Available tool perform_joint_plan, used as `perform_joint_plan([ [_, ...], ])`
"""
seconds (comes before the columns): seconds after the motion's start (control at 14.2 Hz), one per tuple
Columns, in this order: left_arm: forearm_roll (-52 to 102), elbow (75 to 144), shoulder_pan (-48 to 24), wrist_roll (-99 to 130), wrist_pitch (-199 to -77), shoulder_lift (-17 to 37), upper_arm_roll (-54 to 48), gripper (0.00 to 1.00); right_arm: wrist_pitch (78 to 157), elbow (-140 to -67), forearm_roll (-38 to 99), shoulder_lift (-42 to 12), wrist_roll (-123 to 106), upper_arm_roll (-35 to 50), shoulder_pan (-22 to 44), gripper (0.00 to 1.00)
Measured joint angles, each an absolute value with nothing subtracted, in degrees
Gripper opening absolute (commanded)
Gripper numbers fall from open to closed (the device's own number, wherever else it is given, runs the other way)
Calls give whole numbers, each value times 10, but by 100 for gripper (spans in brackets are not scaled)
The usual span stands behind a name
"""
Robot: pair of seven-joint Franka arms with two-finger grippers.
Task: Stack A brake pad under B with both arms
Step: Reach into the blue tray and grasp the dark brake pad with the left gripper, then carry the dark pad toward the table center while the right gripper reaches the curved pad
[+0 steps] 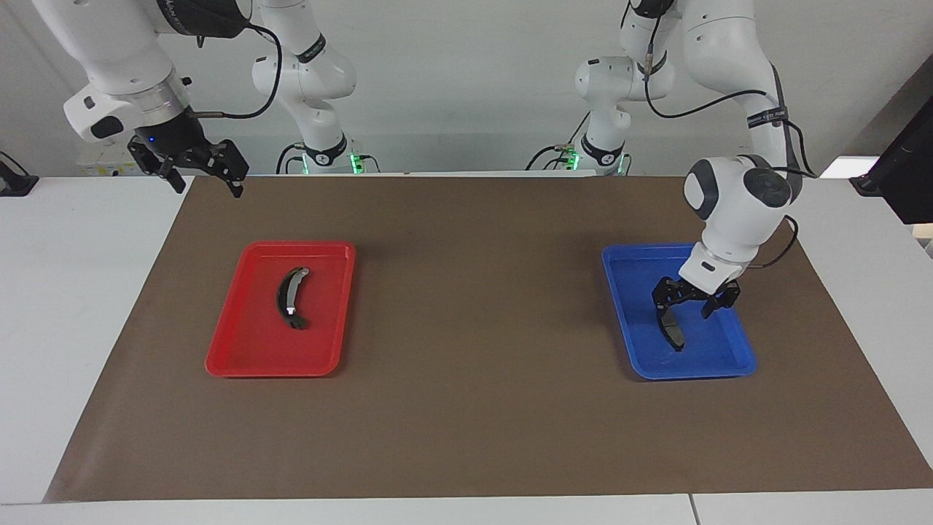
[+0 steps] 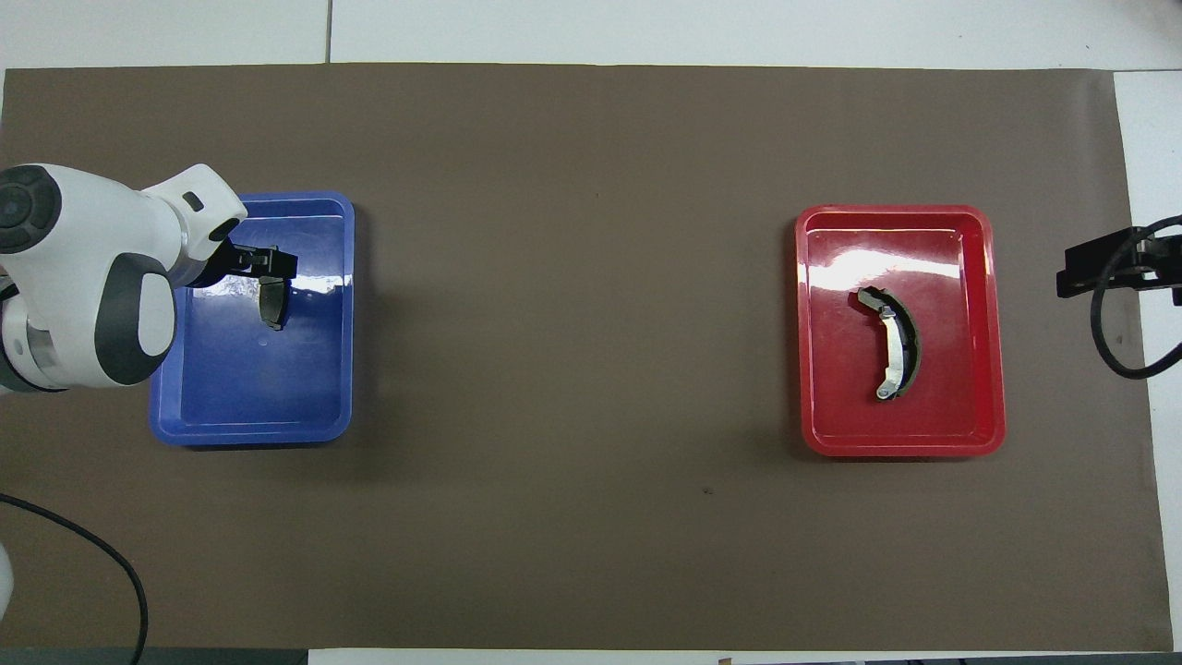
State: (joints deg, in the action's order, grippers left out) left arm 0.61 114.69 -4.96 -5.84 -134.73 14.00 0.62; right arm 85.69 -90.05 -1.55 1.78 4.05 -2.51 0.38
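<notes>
Brown mat covers most of the white desk. Left gripper is coming down over the blue tray at the left arm's end, fingers open above the A brake pad, which lies flat on the tray floor; can't tell if they touch it yet, no grip visible. B, w/ silver strip, lies in the red tray toward the right arm's end, well apart from the blue one. Right gripper waits in the air over the mat's corner by the robots, fingers released, nothing in them.
</notes>
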Motion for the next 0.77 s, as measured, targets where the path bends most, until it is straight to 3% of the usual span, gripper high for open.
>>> perform_joint_plan([
  [0.28, 6, 1150, -49, -58, -1366, 171, 8, 96, 857, -901, -15, 18, 40, -25, 4, 100],
  [0.42, 6, 1159, -49, -58, -1373, 175, 8, 90, 857, -901, -15, 18, 40, -25, 4, 100],
  [0.7, 6, 1180, -48, -58, -1390, 175, 9, 89, 857, -901, -15, 18, 40, -25, 4, 100],
  [0.77, 6, 1181, -48, -58, -1391, 175, 9, 80, 857, -901, -15, 18, 40, -25, 4, 100],
])
